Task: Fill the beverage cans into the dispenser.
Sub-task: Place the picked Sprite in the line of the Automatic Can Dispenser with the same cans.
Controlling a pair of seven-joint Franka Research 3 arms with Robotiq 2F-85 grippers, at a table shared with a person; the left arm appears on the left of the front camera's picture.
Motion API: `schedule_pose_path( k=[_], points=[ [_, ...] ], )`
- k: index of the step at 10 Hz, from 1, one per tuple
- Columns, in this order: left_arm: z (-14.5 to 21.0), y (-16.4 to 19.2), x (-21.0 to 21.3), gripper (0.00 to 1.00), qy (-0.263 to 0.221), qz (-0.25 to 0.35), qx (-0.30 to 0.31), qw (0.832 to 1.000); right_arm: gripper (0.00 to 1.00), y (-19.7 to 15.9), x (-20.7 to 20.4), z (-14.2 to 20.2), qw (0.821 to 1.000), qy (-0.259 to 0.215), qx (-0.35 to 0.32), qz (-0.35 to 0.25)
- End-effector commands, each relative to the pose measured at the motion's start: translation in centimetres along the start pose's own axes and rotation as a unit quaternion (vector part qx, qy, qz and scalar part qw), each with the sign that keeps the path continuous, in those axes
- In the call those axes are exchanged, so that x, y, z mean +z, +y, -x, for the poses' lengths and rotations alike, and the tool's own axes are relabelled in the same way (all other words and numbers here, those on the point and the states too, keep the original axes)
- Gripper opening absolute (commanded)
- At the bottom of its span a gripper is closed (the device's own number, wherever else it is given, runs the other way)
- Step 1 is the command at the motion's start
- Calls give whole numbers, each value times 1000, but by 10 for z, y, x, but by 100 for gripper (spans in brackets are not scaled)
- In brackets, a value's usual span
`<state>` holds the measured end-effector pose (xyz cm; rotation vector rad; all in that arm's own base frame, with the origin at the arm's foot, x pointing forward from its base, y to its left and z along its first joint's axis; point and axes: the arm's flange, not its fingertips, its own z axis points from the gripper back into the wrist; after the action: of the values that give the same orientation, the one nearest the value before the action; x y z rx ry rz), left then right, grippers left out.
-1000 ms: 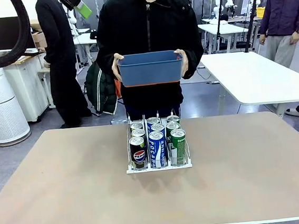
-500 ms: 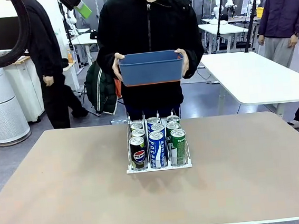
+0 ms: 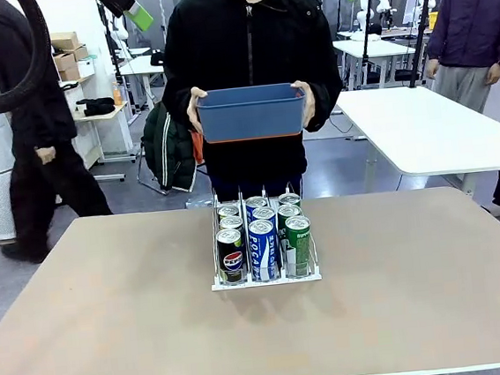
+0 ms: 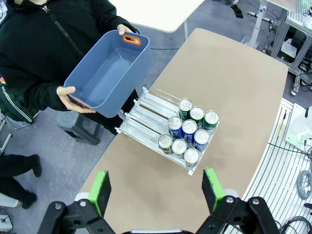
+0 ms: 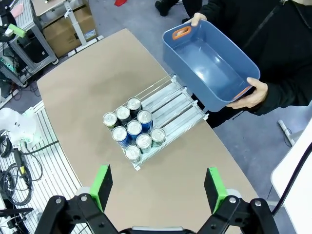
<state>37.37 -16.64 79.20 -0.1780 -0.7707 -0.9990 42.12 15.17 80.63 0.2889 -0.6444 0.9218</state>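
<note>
a passer-by moved and right gripper shifted slightly; left gripper (image 4: 155,187) and right gripper (image 5: 158,186) stay wide, empty.

Beige-brown bench (image 3: 113,325) top with a pale edge. White-based dispenser (image 3: 266,281) with thin silvery dividers. Silver-topped beverage cans (image 3: 262,239) in three lanes: black with a red-white-blue round logo (image 3: 231,258) in the left lane, blue with white lettering (image 3: 264,255) in the middle lane, green with white streaks (image 3: 298,245) in the right lane. Dark blue tub (image 3: 252,114) with orange handle openings (image 4: 131,39) and an orange strip along the base, same blue inside. Black jacket (image 3: 249,37) on the person. Bright green pads on black fingers (image 4: 101,189) of the left gripper (image 4: 157,187); same green and black on the right gripper (image 5: 158,187).
</note>
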Motion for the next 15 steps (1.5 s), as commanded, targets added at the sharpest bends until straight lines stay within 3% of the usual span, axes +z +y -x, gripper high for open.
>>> schedule_pose_path(
  k=[1,15],
  points=[
    [0,0,0,100,-4,4,3,1000,100,8,-4,8,1000,-6,0,-22],
    [0,0,0,100,-4,4,3,1000,100,4,0,0,1000,-1,2,-4]
  ],
)
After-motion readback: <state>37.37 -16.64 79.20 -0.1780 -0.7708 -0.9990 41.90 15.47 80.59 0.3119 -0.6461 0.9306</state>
